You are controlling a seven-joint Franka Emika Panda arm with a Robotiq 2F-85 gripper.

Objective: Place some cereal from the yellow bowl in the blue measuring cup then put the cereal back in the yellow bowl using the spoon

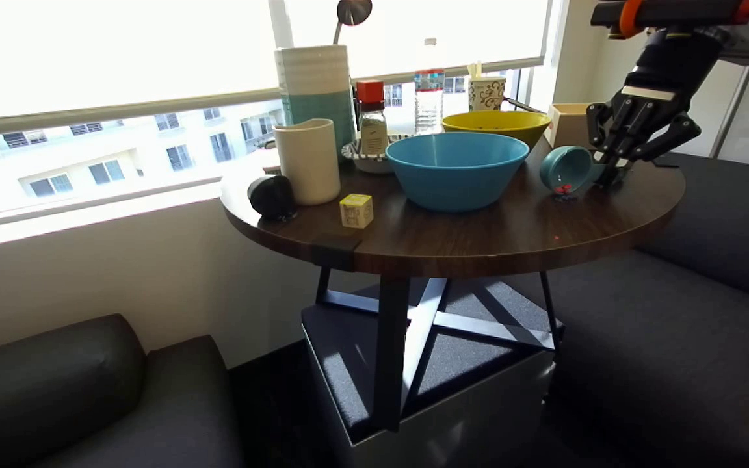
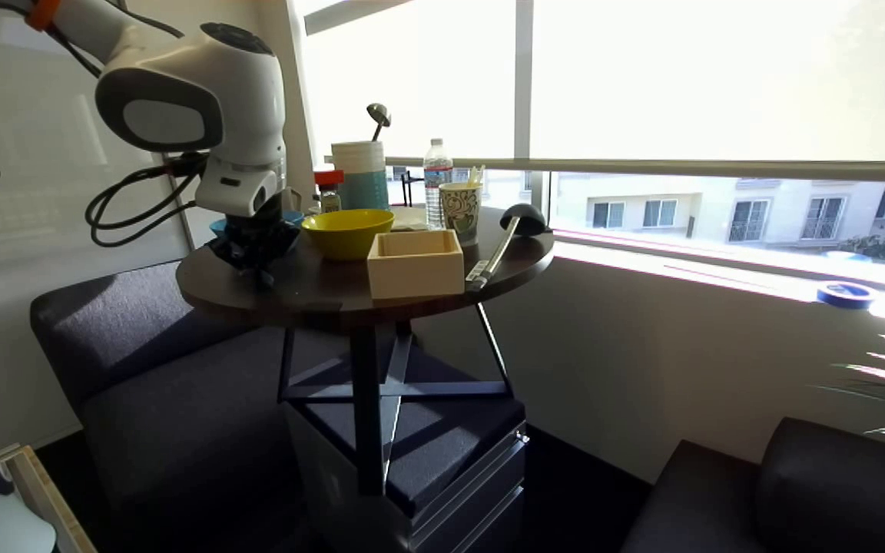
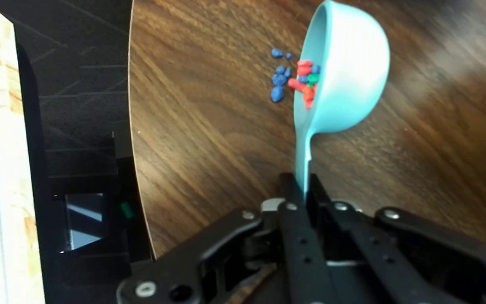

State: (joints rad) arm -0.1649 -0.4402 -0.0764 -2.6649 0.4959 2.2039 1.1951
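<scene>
My gripper (image 3: 303, 182) is shut on the flat handle of the blue measuring cup (image 3: 352, 80). The gripper also shows in both exterior views (image 1: 610, 170) (image 2: 262, 275). The cup (image 1: 568, 166) is tilted on its side, low over the table; I cannot tell if it touches. Red, green and blue cereal bits (image 3: 307, 82) lie at its rim, and several blue bits (image 3: 278, 80) lie on the wood beside it. The yellow bowl (image 1: 511, 121) stands behind the large teal-blue bowl; it also shows in an exterior view (image 2: 346, 243). Its contents are hidden. I cannot identify the task's spoon.
The large teal-blue bowl (image 1: 456, 175) stands near the cup. A tan box (image 2: 415, 275) and a black ladle (image 2: 522, 220) sit at the table edge. A bottle (image 1: 429, 104), a paper cup (image 2: 459, 209), a tall crock (image 1: 316, 84), a beige cup (image 1: 309, 162) and a block (image 1: 356, 211) are also there.
</scene>
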